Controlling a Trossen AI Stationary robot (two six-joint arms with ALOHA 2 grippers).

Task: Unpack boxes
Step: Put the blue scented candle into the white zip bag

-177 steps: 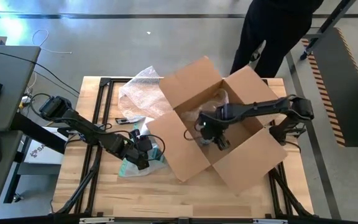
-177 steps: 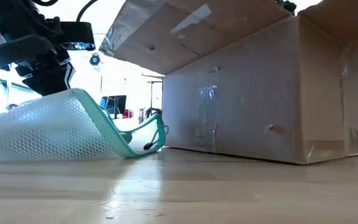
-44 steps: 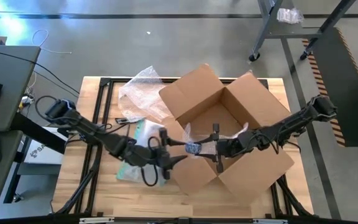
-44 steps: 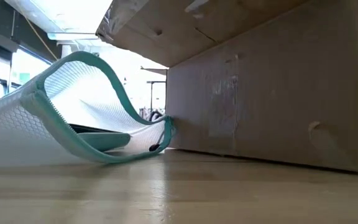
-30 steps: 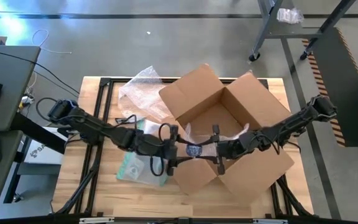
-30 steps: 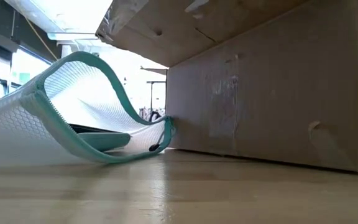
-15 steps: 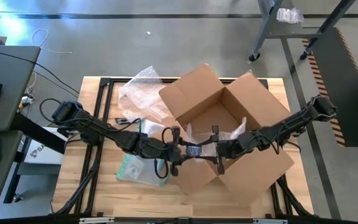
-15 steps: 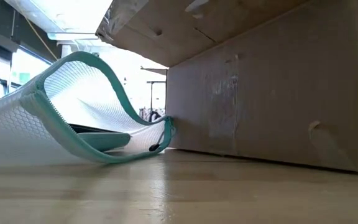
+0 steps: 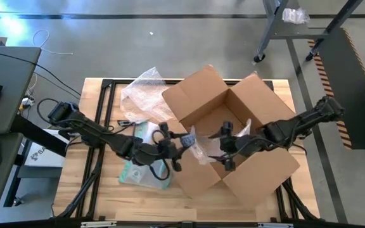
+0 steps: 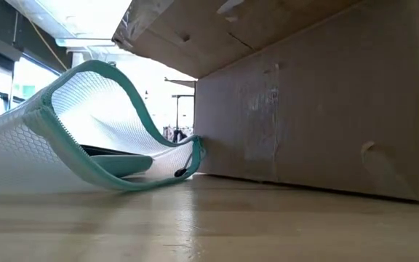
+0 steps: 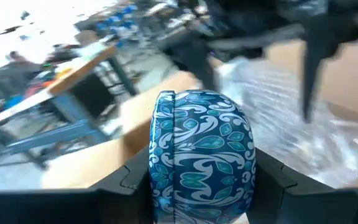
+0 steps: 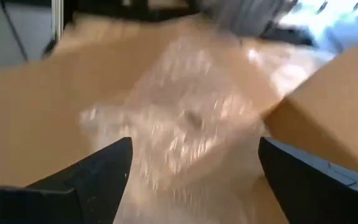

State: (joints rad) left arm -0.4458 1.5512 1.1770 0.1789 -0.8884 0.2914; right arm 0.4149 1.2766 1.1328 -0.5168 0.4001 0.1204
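Cardboard box [image 9: 233,136] sat mid-table toward the right side, flaps splayed open, largest thing there. In the low view its side wall [image 10: 318,109] stood on the wood with a flap overhanging.

My left gripper [image 9: 181,140] was at the box's left edge, over the flap, pinching a round object with a blue-and-white leaf pattern [image 11: 201,155]; the fingers clamped it on both sides in the left wrist view.

My right gripper [image 9: 225,147] was over the box's front part, fingers spread wide, nothing between them. Right wrist view showed loose clear wrap [image 12: 185,118] in front of it against the cardboard.

A strip of that wrap [image 9: 198,149] lay between the two grippers.

Teal-edged mesh pouch [image 10: 86,131] lay on the table just left of the box, touching its base. Bubble wrap sheet [image 9: 141,95] sat behind the box's left flap.
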